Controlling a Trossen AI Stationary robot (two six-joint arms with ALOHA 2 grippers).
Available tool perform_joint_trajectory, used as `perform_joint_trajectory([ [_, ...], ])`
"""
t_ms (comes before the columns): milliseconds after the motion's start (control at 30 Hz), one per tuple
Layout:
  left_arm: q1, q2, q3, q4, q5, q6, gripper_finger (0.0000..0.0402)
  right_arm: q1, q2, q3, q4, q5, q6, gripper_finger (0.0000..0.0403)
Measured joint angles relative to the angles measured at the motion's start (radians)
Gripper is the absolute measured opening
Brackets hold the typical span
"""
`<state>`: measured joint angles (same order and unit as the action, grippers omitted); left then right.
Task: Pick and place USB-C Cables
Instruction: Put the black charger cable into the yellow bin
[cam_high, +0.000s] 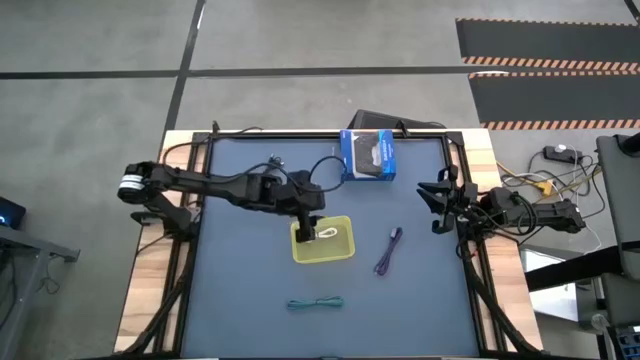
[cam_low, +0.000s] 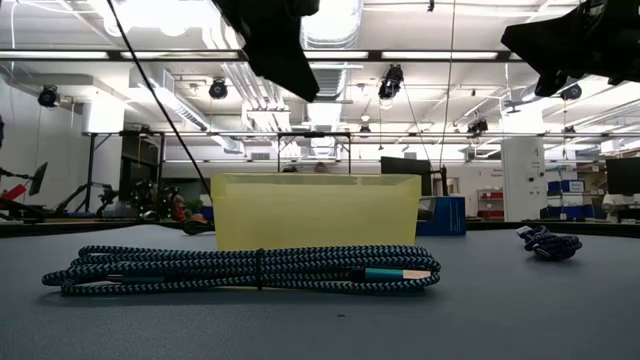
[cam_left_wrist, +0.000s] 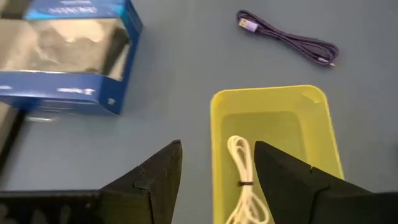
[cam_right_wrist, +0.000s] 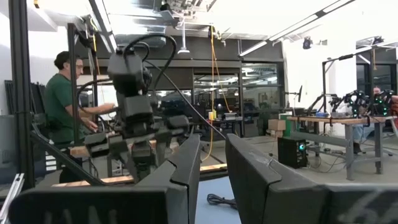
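Observation:
A yellow tray (cam_high: 340, 250) stands mid-table with the white cable (cam_high: 328, 234) lying coiled inside it; the cable also shows in the left wrist view (cam_left_wrist: 244, 179). My left gripper (cam_high: 307, 234) hangs open above the tray's left end (cam_left_wrist: 217, 163), clear of it in the low view (cam_low: 278, 45). The purple cable (cam_high: 388, 250) lies on the table right of the tray. The teal cable (cam_high: 316, 302) lies bundled near the front edge (cam_low: 250, 270). A black cable lies on the far part of the table, left of the box. My right gripper (cam_high: 434, 207) waits open at the table's right edge (cam_right_wrist: 212, 177).
A blue-and-black retail box (cam_high: 367, 155) lies at the table's far edge, behind the tray. The arms' own black wires (cam_high: 325, 165) loop over the far left part. A person (cam_right_wrist: 62, 106) stands beyond the table. Bare mat lies between the tray and the teal cable.

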<state>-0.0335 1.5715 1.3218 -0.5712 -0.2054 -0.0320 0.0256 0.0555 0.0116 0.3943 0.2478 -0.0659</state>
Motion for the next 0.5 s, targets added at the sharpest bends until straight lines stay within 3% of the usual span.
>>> perform_joint_trajectory([
  [167,0.035,-0.038,-0.012,-0.025,-0.061,0.023,0.0185,0.000,0.000,0.000,-0.001,0.000,0.002,0.0068],
  [500,0.180,-0.056,-0.045,-0.071,-0.064,0.013,0.0185,0.000,0.000,0.000,-0.002,0.009,0.002,0.0068],
])
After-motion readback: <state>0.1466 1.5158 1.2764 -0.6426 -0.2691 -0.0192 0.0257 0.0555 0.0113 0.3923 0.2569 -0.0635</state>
